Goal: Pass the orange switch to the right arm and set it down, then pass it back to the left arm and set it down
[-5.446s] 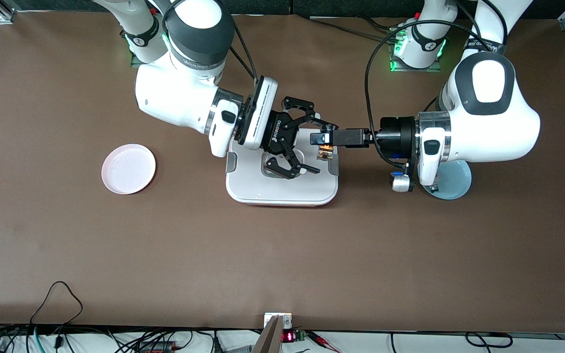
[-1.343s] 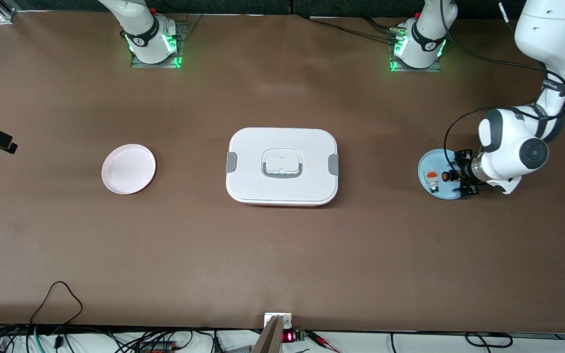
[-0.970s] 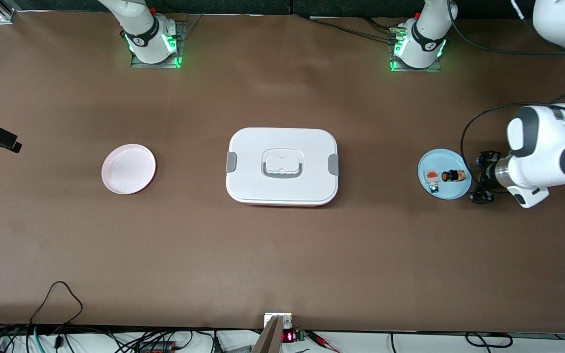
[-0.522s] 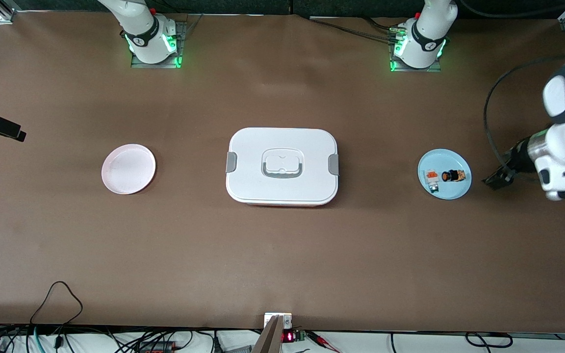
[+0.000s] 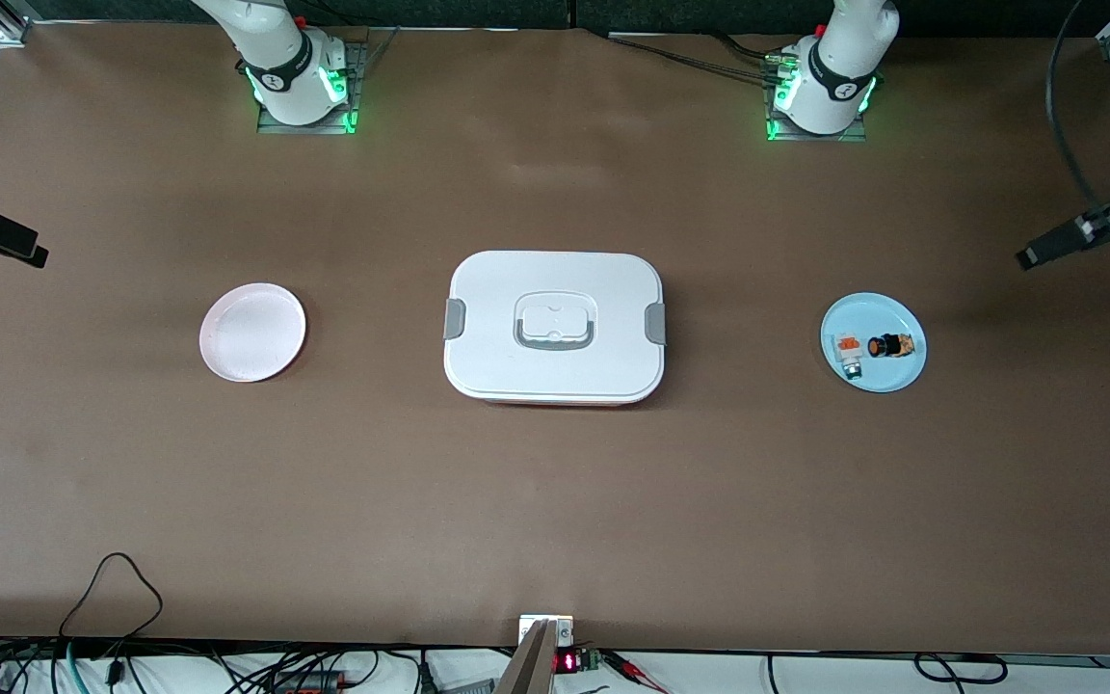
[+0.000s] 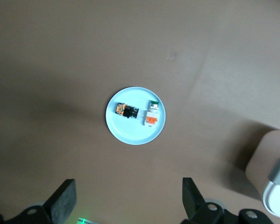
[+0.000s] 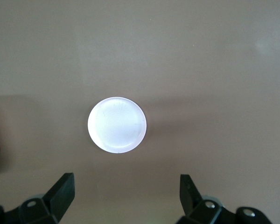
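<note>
The left gripper (image 6: 126,205) hangs high over the blue plate (image 5: 892,378), jaws spread and holding nothing. The right gripper (image 7: 126,200) hangs high over the pink plate (image 5: 227,361), jaws likewise spread and empty.

The orange switch (image 5: 886,344) lies on its side on the blue plate: a small black cylinder with a round orange face and orange markings. Just beside it on that plate lies one small white-and-grey block with an orange top (image 5: 848,351).

One white box (image 5: 555,289) with grey side latches and a recessed lid handle sits mid-worktop (image 5: 555,501), between the two plates and well apart from each. The pink plate carries nothing.
</note>
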`<state>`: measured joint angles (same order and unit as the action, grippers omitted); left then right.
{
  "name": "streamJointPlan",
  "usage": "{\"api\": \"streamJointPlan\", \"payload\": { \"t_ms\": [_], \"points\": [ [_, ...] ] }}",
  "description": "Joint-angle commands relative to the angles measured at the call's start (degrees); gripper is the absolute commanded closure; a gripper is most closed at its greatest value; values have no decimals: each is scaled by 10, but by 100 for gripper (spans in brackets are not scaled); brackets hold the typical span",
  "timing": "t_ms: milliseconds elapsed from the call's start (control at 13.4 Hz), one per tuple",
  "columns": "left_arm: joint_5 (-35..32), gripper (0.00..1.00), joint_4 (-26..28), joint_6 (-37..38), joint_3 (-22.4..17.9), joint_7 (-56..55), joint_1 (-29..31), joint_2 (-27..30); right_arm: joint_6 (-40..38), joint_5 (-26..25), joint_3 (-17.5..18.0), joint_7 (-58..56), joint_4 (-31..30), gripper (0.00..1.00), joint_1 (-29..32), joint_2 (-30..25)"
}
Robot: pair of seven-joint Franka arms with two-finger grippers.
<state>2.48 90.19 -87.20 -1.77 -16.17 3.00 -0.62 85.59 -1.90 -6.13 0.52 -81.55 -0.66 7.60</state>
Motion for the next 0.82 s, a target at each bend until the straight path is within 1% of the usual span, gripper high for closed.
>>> {"api": "streamJointPlan", "payload": {
  "t_ms": [0,149,224,373,448,597,746],
  "points": [
    [9,0,-12,14,-17,65,-35,22,-19,8,-3,-17,3,0,-4,-12],
    [3,0,-12,7,-20,155,-38,34,-22,9,-3,-17,-10,0,-4,-22],
    [0,0,-12,7,-24,185,-40,43,-17,8,-3,-16,-27,0,-6,-35],
    [-2,0,-8,14,-44,195,-57,47,-6,8,-3,-15,-51,0,-9,-50],
    [-6,0,-8,14,-45,195,-57,47,1,8,-3,-13,-61,0,-10,-55],
    [-36,0,-6,11,-38,195,-54,47,36,6,-3,-6,-96,0,-19,-76],
    [-38,0,-2,0,-36,195,-50,40,42,5,-4,-7,-107,0,-18,-85]
  ]
}}
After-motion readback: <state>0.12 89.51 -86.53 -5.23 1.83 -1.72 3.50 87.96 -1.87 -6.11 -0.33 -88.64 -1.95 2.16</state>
